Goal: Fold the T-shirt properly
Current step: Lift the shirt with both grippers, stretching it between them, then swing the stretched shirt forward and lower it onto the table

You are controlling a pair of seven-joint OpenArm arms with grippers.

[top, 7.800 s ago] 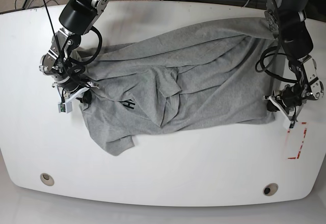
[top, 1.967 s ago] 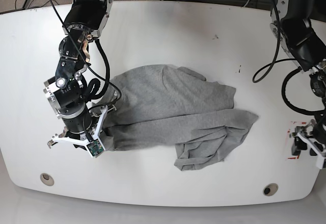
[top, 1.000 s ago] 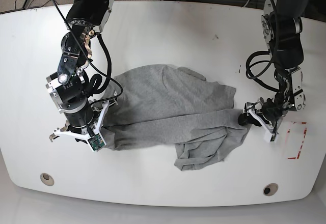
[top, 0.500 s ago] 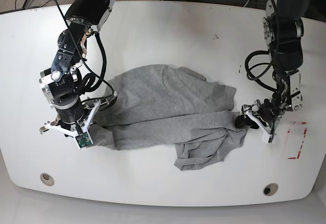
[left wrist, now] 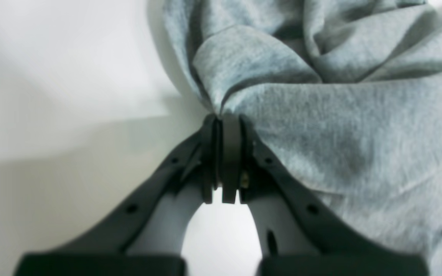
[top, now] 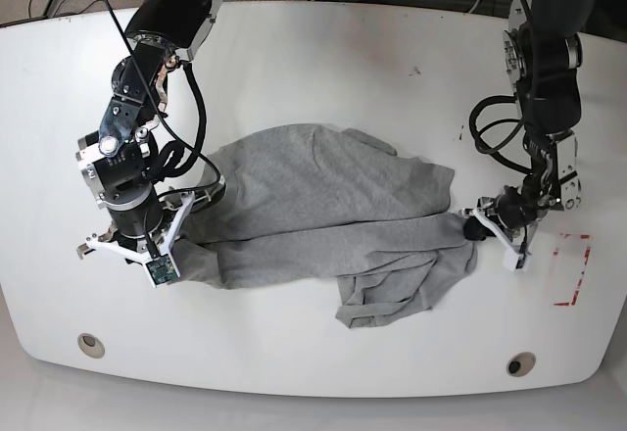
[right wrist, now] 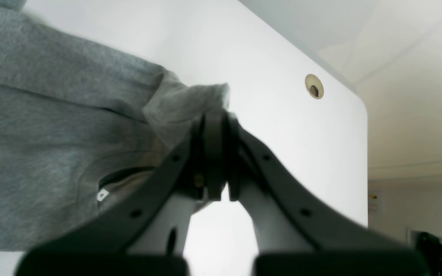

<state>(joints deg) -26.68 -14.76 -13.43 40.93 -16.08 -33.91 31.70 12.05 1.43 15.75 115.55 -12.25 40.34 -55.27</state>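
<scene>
White and glossy, the bench (top: pixel 323 49) is carrying one crumpled T-shirt (top: pixel 323 206) near its middle, with two round holes (top: pixel 90 344) sitting along its front edge, one toward each front corner. Red tape (top: pixel 573 274) is marking a spot by the right edge. The shirt is lying bunched in soft folds, its heather-grey knit looking fuzzy and wrinkled; no lettering is showing. A loose flap is spilling toward the front edge. Two black arms are reaching down from the far edge. The right gripper (right wrist: pixel 215 115) is pinching a fold at the shirt's left end, jaws pressed together on the cloth, a small white label (right wrist: pixel 101 195) lying nearby. The left gripper (left wrist: pixel 225 119) is pinching the gathered right end, jaws pressed together on the fabric too.
</scene>
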